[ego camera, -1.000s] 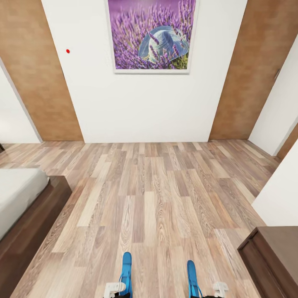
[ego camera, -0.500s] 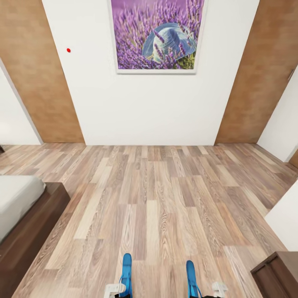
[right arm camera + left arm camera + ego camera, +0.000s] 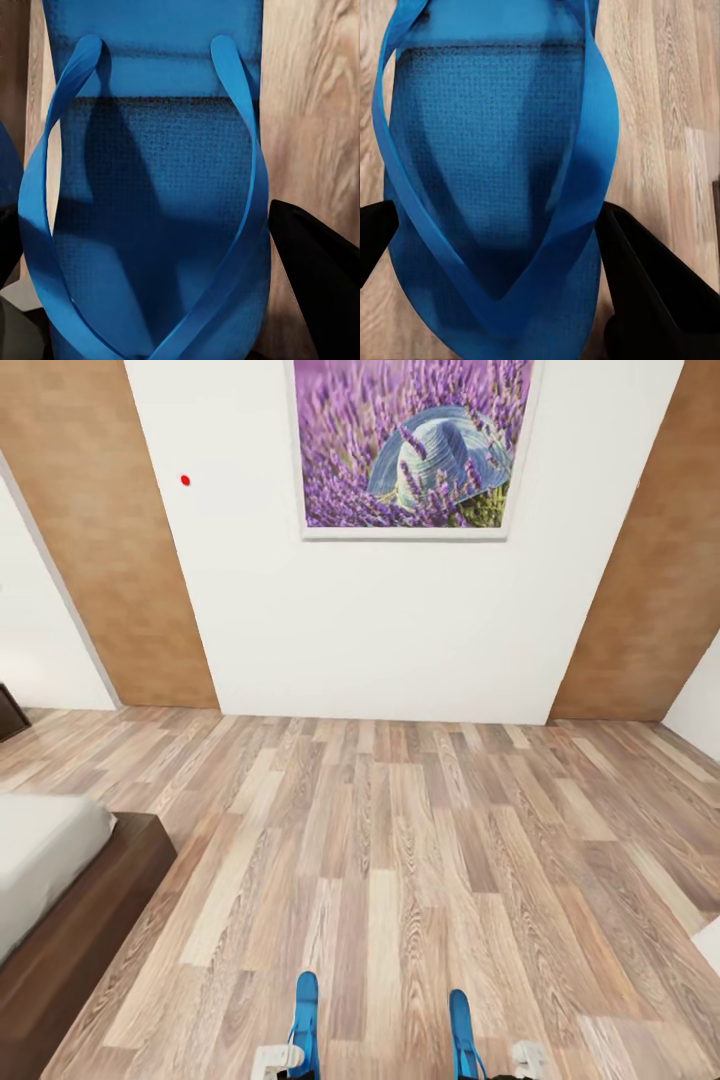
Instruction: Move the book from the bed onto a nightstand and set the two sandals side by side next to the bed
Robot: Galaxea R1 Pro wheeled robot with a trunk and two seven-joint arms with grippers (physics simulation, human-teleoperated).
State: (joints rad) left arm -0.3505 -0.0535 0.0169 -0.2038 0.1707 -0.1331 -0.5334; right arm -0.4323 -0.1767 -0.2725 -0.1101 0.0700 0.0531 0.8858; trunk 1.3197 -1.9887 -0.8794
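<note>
Left gripper (image 3: 502,262) grips one blue sandal (image 3: 306,1020) between its fingers, right gripper (image 3: 150,262) likewise clamps the other sandal (image 3: 461,1025), both pointing forward over the wood floor (image 3: 400,840), with the bed (image 3: 60,900) nearer the left arm.

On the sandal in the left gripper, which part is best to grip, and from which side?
A judgement: grip the left sandal at its strapped front part, across the sole's two side edges, coming in along its length. The sole is flat and thin, and the dark fingers already flank it there.
</note>
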